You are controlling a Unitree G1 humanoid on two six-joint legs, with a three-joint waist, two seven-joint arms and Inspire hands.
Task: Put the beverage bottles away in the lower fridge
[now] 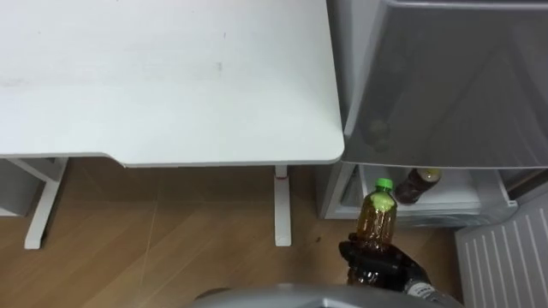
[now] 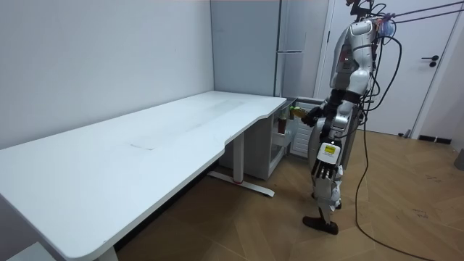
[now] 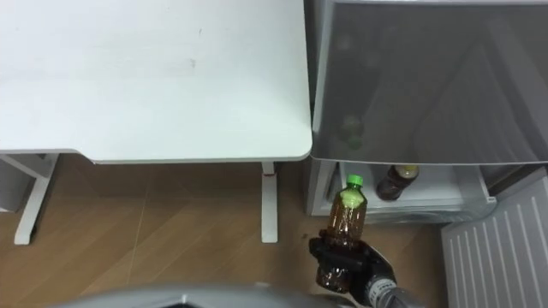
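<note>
Finding: no text, number, brand or sign can be read in any view.

1. Bottle, green cap: no legible print on it.
2. 2nd bottle, in the fridge: its label is too small to read.
3. Sticker, yellow, on the robot's leg in the room view: dark marks on it, not legible.
</note>
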